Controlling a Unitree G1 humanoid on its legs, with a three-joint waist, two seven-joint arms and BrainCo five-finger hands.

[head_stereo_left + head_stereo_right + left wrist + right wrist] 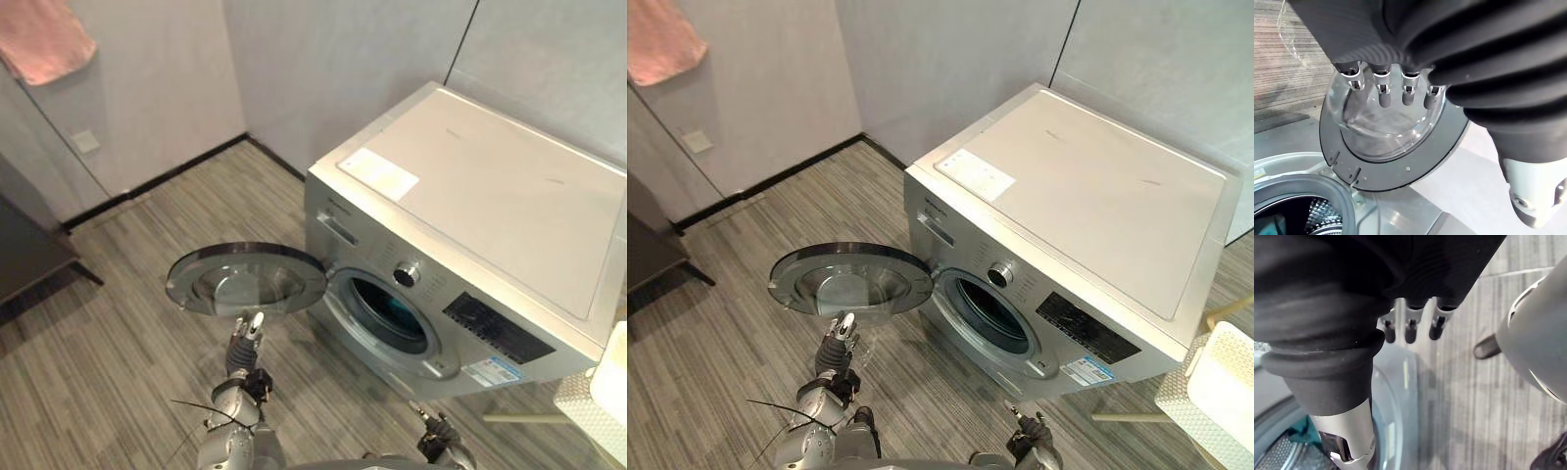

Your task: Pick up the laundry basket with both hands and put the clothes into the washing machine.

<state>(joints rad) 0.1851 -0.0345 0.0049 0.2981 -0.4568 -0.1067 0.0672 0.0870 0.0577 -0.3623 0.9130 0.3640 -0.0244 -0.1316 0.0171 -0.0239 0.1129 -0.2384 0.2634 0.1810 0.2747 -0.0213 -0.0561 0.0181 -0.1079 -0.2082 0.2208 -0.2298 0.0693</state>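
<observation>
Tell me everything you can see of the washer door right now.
The washer door is round, with a grey rim around a clear bulging window. It stands swung wide open, hinged left of the drum opening. The left hand reaches toward its lower edge with straight fingers; contact is unclear.

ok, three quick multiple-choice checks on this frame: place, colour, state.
1. Where is the white basket relative to the washing machine?
A) on top of it
B) beside it, on the robot's right
C) in front of it, on the robot's left
2. Colour of the hanging cloth?
A) pink
B) blue
C) black
3. The machine's door is:
A) shut
B) swung open
C) removed
Answers: 1 B, it sits at the eye views' right edge; 2 A, plainly pink; 3 B, the drum is exposed.
</observation>
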